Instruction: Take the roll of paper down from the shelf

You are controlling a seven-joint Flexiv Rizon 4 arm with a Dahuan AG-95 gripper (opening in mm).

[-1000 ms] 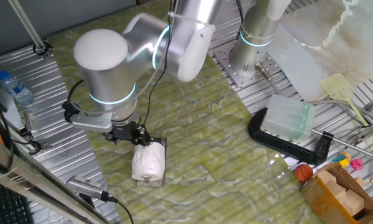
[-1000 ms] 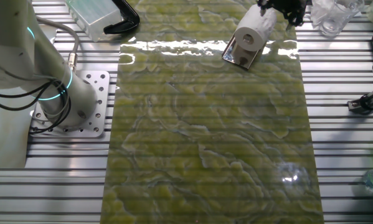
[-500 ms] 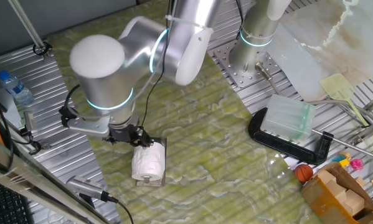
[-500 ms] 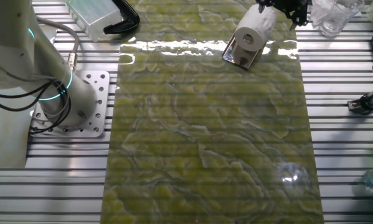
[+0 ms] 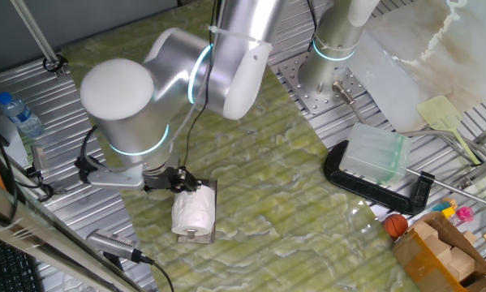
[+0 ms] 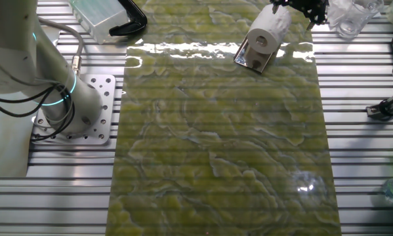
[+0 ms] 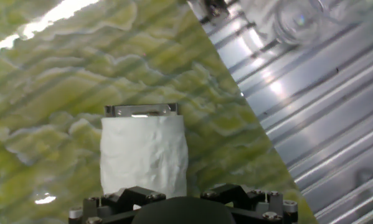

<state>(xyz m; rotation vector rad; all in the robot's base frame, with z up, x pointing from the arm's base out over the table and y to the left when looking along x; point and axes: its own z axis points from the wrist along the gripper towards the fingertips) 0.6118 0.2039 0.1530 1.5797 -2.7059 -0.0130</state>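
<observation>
I see the roll of paper (image 5: 194,212) lying on its side on the shelf (image 5: 211,189), a small shiny metal plate resting flat on the green marbled mat (image 5: 259,162). In the other fixed view the roll (image 6: 268,29) shows its core hole facing the camera, with the plate (image 6: 255,59) sticking out beneath that end. My gripper (image 5: 180,180) sits at the opposite end of the roll, well above the mat. In the hand view the roll (image 7: 144,155) fills the lower middle of the picture, and the bracket end of the shelf (image 7: 141,110) shows just beyond it. The black gripper body (image 7: 183,203) lines the bottom edge, right against the near end of the roll. The fingers are spread wide open.

To the side, on the ribbed metal table (image 5: 372,122), a clear ribbed plastic box (image 5: 376,157) rests on a black C-clamp (image 5: 379,185), well apart from the roll. A water bottle (image 5: 20,113) lies near the far table edge.
</observation>
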